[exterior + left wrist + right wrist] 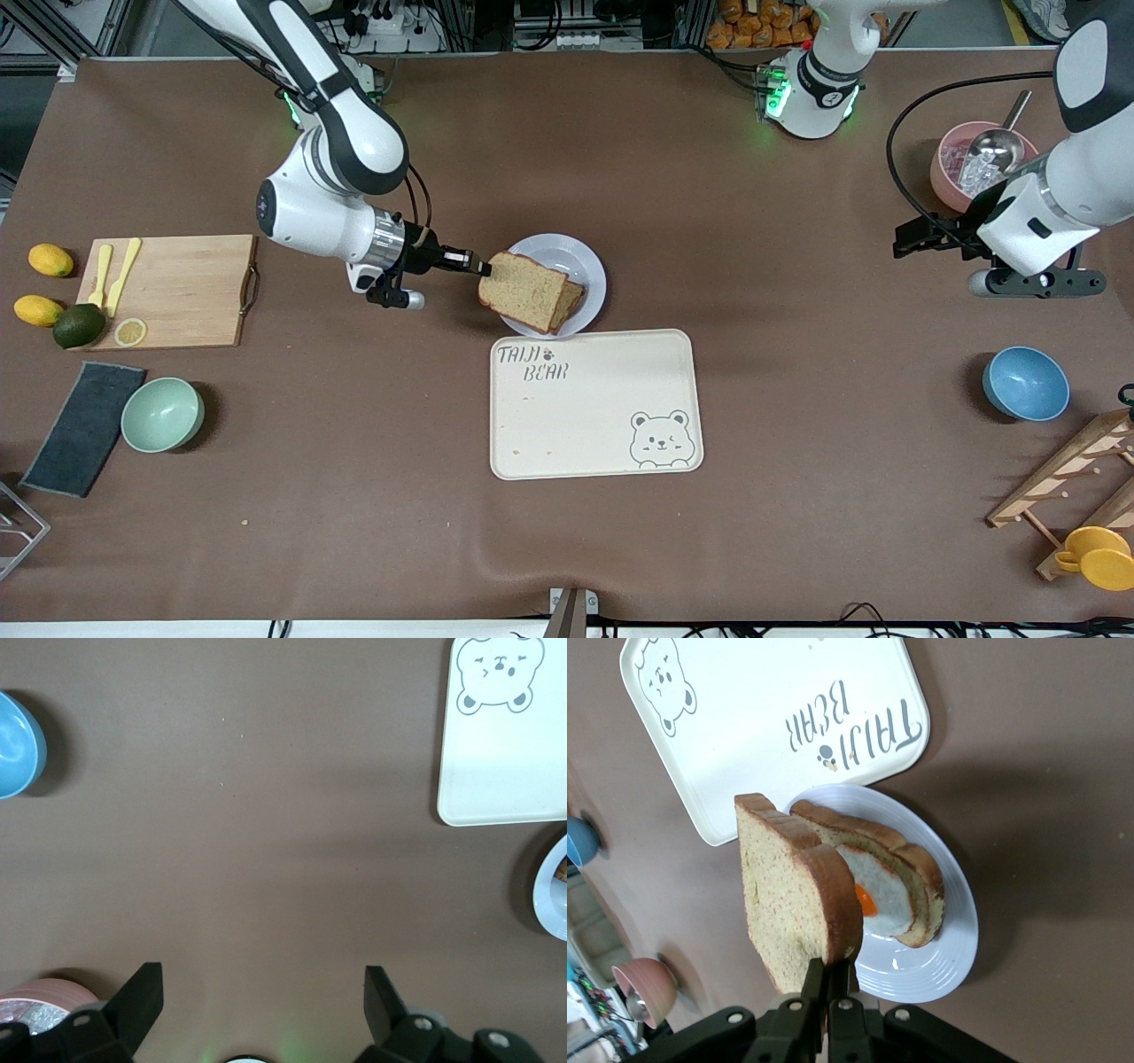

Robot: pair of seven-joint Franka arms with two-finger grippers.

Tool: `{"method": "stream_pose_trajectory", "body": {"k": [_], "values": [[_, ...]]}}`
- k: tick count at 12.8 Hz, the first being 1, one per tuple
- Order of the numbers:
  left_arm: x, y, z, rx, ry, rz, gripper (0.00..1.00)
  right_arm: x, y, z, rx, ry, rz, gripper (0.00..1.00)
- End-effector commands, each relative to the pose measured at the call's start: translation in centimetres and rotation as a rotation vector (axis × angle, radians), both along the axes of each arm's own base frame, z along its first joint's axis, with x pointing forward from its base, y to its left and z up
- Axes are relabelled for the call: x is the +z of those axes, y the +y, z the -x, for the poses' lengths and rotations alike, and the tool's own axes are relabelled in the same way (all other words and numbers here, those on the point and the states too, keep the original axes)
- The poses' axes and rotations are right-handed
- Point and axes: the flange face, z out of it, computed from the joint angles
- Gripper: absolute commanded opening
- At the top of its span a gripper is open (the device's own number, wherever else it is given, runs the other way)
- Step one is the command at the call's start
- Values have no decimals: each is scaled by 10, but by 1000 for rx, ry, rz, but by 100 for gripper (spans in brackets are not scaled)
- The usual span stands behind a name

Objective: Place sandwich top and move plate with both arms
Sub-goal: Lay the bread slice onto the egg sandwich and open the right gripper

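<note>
Over the round pale lavender-white plate (580, 266), right gripper (478, 265) pinches the light-brown wholemeal sandwich top (521, 291) at nine o'clock (left gripper (263, 992) moves, wide open).

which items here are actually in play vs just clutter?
In play: bread slice held in right end effector; egg slice; plate; left end effector, open, moving.
Clutter: tray, cutting board, lemons, bowls, rack.
</note>
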Motion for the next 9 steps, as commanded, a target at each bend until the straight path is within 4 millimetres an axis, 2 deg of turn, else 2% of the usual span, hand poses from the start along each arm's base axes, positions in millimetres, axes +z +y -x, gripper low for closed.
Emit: {"method": "stream_pose_trajectory", "body": {"k": [1,6,9], "values": [[-9,-1,6,16,2,12,100,7,4,12,-57,3,-19,0],[-37,-3,9,26,19,31,100,-10,20,30,-61,-14,21,0],[-45,-2,9,27,27,31,100,-16,19,30,-65,-1,22,0]]}}
